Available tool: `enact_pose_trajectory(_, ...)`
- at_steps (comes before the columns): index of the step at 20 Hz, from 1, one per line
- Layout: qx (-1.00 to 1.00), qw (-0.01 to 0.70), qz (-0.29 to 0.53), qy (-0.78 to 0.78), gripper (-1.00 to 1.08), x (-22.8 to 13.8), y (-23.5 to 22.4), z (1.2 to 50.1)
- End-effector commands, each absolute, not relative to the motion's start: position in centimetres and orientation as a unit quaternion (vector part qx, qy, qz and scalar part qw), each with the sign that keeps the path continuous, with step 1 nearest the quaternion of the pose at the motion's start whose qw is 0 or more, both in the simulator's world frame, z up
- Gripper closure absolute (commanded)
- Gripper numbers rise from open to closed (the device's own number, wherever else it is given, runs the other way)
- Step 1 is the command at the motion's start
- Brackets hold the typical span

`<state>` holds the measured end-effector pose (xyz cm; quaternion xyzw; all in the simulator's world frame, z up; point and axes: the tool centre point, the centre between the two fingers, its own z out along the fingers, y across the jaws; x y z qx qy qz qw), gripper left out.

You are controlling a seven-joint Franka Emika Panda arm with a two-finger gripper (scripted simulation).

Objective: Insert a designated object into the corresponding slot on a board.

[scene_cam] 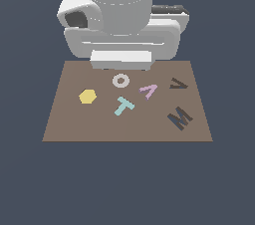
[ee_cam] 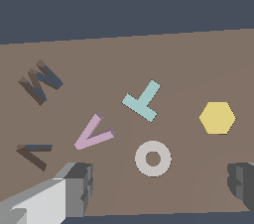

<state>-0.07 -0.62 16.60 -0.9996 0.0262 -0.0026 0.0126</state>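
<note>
The lilac-pink letter "V" block (scene_cam: 148, 90) (ee_cam: 93, 134) lies flat on the brown board (scene_cam: 69, 124) (ee_cam: 198, 64), near its middle. The dark V-shaped slot (scene_cam: 178, 84) (ee_cam: 34, 152) is a short way off, towards the exterior view's right, and holds nothing. My gripper (ee_cam: 159, 184) hangs open above the board's far part, holding nothing. One finger (ee_cam: 74, 188) is close to the lilac block and the other finger (ee_cam: 243, 183) is beyond the ring. In the exterior view the arm's body hides the fingers.
A grey ring (scene_cam: 120, 80) (ee_cam: 153, 158) lies just ahead of the gap between my fingers. A teal "T" (scene_cam: 124, 105) (ee_cam: 142, 100) and a yellow hexagon (scene_cam: 87, 96) (ee_cam: 217, 117) lie nearby. A larger dark "M" recess (scene_cam: 180, 117) (ee_cam: 40, 82) sits beside the slot.
</note>
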Motion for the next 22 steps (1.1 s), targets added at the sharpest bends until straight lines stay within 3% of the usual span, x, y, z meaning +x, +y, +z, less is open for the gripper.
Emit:
enact_pose_trajectory(1,-1.0,0.013,-0.003,0.026,-0.92,-0.1,-0.6,16.6)
enact_pose_trajectory(22,-0.988,0.009,-0.002,0.156,-0.92,-1.2,1.5,13.3)
